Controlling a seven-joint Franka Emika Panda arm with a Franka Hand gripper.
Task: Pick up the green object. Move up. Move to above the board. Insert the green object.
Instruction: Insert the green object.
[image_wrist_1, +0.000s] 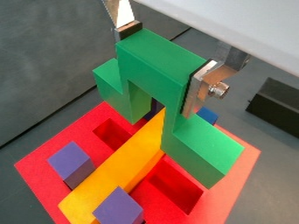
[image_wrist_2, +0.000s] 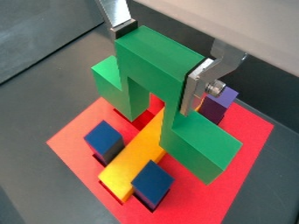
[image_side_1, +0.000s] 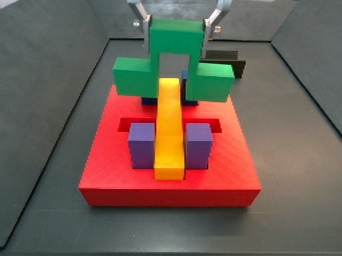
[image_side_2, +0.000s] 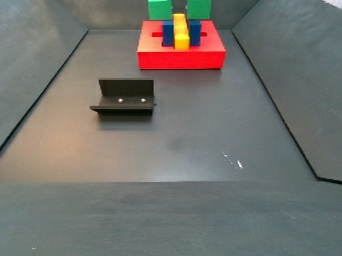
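— Over the board, what's hanging?

— The gripper, its silver fingers clamped on the raised middle cube of the green object.

— Where does that piece sit?

— Astride the yellow bar toward the board's far edge, its two low cubes either side of the bar. Whether it touches the bar or the slab, I cannot tell.

— Anything else on the slab?

— Purple blocks flank the bar near the front edge; blue blocks show in a wrist view. The fixture stands well apart on the floor.
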